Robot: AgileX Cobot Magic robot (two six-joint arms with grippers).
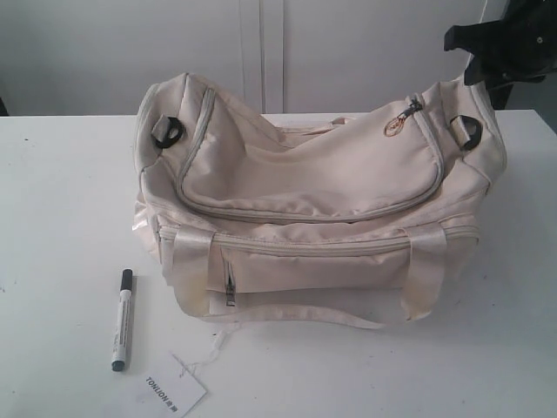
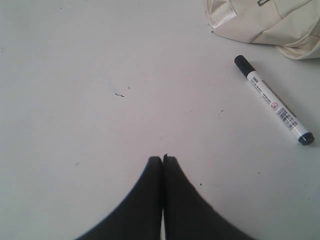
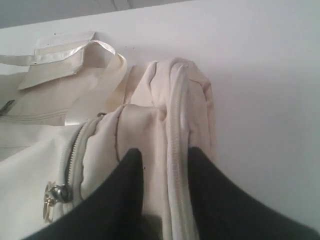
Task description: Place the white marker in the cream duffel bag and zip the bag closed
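The cream duffel bag (image 1: 313, 192) sits mid-table with its curved top flap lying down and the zip pull (image 1: 407, 111) at its right end. The white marker (image 1: 122, 320) lies flat on the table in front of the bag's left corner, black cap towards the bag. My right gripper (image 1: 500, 43) is at the bag's upper right end; its fingers (image 3: 132, 170) are partly open at a fold of bag fabric (image 3: 167, 125) beside the zip. My left gripper (image 2: 162, 159) hangs shut and empty over bare table, apart from the marker (image 2: 273, 99) and bag corner (image 2: 270, 20). It is out of the exterior view.
A white paper tag (image 1: 170, 387) printed TONLION lies on a string near the table's front edge, just right of the marker. The white table (image 1: 52, 218) meets a pale wall behind the bag. Satin straps (image 1: 287, 313) trail in front of the bag.
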